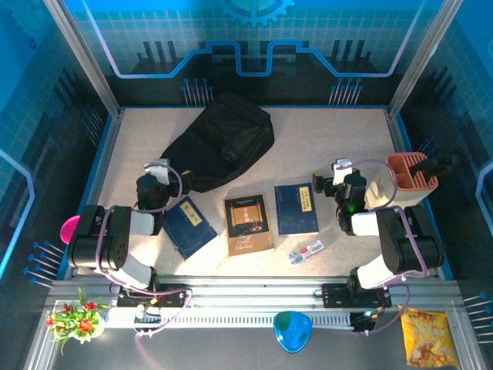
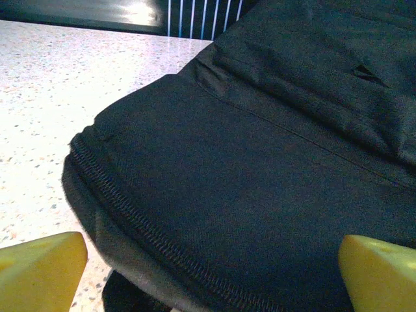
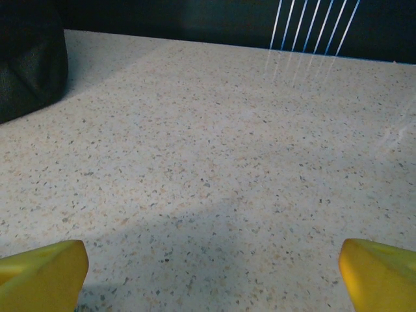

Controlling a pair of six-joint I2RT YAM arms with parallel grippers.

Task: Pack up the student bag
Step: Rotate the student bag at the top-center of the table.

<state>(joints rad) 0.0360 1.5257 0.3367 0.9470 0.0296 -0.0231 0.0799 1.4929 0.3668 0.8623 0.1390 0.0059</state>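
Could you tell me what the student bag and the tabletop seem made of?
The student bag looks like matte black woven fabric: visible weave, stitched seam, soft folds. The tabletop looks like smooth speckled stone or composite, slightly glossy, with faint reflections.

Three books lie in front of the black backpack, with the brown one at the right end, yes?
Not quite. The brown book sits in the middle, between the left blue book and the right blue book, as the top external view shows. All three do lie in front of the black backpack.
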